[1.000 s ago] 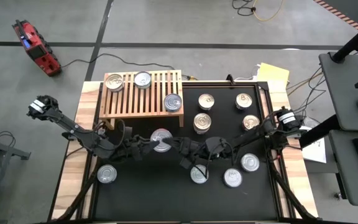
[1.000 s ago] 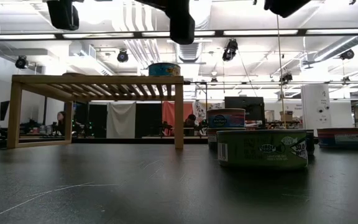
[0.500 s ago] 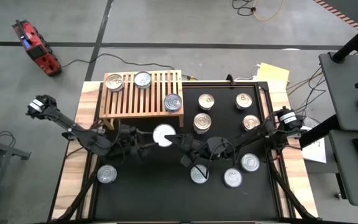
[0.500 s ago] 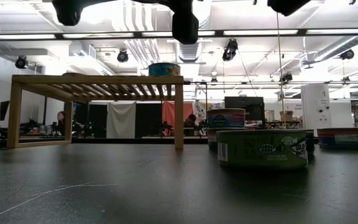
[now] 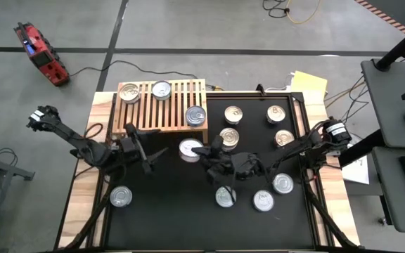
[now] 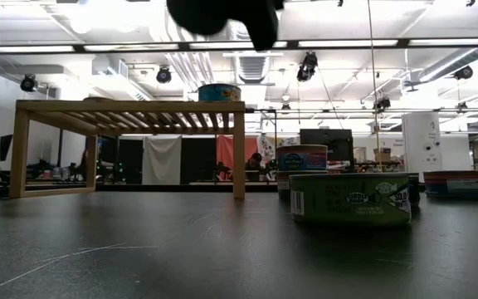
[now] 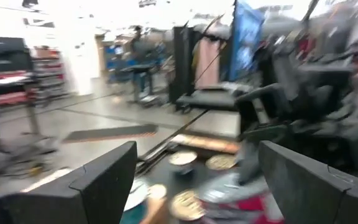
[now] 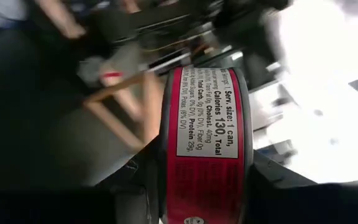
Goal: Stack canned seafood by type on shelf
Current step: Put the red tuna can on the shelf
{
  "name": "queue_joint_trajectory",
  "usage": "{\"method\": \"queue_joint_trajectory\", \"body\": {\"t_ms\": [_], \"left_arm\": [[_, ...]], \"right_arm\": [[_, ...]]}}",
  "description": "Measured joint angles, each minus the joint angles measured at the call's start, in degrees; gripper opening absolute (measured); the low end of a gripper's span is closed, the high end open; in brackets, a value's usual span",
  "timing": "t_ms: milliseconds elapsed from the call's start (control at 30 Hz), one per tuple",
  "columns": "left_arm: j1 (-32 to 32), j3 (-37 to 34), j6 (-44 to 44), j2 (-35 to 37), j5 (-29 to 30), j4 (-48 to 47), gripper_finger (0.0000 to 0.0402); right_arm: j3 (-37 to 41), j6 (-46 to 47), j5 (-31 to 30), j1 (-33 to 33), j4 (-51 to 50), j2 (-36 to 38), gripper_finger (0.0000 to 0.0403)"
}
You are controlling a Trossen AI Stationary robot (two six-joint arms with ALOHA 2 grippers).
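Black mat (image 5: 188, 218) covers the tabletop centre; pale wood tabletop (image 5: 100, 105) shows along its edges. Light-wood slatted shelf (image 5: 150, 112) near the far left corner. Tins w/ silver or gold lids, e.g. silver tin (image 5: 121, 197) near the left edge. Held tin (image 8: 207, 146) has a red label w/ white nutrition panel. Green-labelled tin (image 6: 351, 199) in low view.

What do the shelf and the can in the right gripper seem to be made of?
The shelf looks like light unpainted wood: pale grain colour, parallel slats, matte finish. The can held in the right gripper appears to be metal with a glossy red printed label on its side; its shiny silver lid shows from above.
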State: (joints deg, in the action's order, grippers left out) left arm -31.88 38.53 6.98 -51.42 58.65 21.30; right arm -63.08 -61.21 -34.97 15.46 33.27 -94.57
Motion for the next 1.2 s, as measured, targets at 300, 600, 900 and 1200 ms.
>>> {"method": "queue_joint_trajectory", "body": {"t_ms": [300, 600, 900, 1200], "left_arm": [[0.00, 8.73, -15.97, 4.46, 5.01, -38.81, 0.0319], [0.00, 17.49, -30.60, 5.21, 2.30, -70.74, 0.0319], [0.00, 17.34, -25.00, 8.24, 1.92, -73.28, 0.0320], [0.00, 17.32, -25.86, 11.53, 2.32, -73.80, 0.0320]], "right_arm": [[-9.24, 22.60, 3.45, -0.33, -25.98, 0.40, 0.0127], [-29.95, 36.00, 20.46, -7.46, -49.23, -1.62, 0.0127], [-41.74, 32.95, 20.55, -15.28, -57.70, -7.00, 0.0127], [-52.27, 20.98, 19.93, -16.62, -63.37, -15.81, 0.0127]]}}
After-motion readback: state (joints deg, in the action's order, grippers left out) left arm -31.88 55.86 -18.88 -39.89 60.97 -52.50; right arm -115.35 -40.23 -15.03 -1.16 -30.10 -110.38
